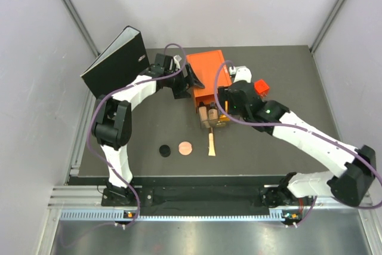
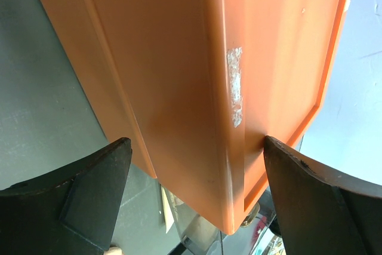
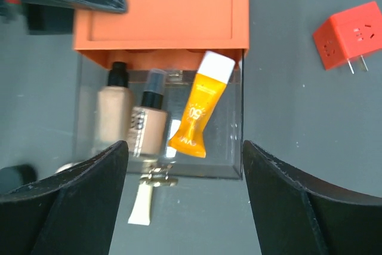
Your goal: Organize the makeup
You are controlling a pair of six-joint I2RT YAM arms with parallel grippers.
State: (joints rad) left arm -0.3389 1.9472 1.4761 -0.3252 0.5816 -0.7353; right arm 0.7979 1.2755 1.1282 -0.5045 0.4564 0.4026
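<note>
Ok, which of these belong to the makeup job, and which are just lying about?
Job: tan bottles, orange tube, beige tube, black disc, copper disc, orange box.
Lying about: red cube, black binder.

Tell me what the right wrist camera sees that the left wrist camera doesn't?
Only the right wrist view: two tan bottles and an orange-yellow tube lying in a clear drawer, a slim beige tube outside it, a red cube aside. Only the left wrist view: a whitish scuff on the side of the orange box, close up; beneath it just a blurred sliver. Both: that box, the dark table, and an open claw, the right claw and the left claw.
</note>
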